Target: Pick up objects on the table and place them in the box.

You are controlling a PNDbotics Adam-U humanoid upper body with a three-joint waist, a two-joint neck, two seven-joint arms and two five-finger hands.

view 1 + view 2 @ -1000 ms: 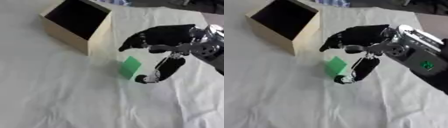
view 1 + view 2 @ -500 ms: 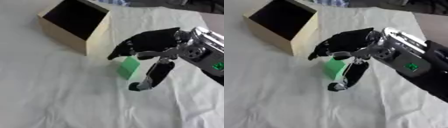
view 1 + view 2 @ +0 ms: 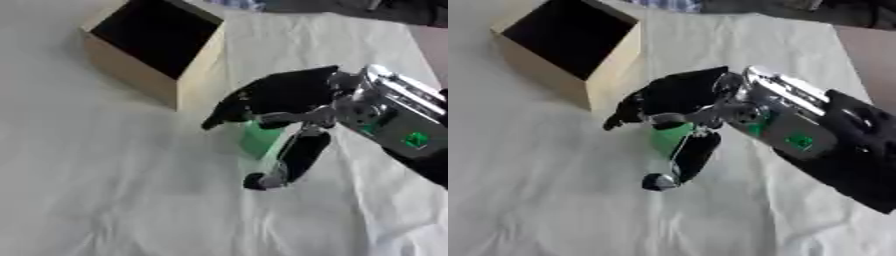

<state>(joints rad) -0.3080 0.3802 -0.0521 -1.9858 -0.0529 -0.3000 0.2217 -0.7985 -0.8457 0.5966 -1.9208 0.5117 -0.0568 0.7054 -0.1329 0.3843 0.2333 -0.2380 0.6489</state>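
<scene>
In the left eye view the step in hand looks like the grasp of the first object: the right hand (image 3: 289, 95) reaches in from the table's right edge over a green block (image 3: 259, 140), which lies on the white cloth (image 3: 105, 190) covering the table, more than a block's width clear of the near right corner of the open wooden box (image 3: 153, 50) that stands toward the far left corner. The fingers (image 3: 229, 111) are spread and arched above the block's far side while the thumb (image 3: 293, 160) hangs down past its near right side; the block sits in the gap between them, and whether either touches it cannot be told. The hand is well open and has hold of nothing that shows. The next move, as I judge it, calls for thumb and fingers to come together on the block, then a lift and a short carry left and away to the box's dark opening. In the right eye view the same arrangement shows: the block peeps out green between fingers and thumb, with a clear stretch of cloth between it and the box's wall. The left hand shows in neither view.
</scene>
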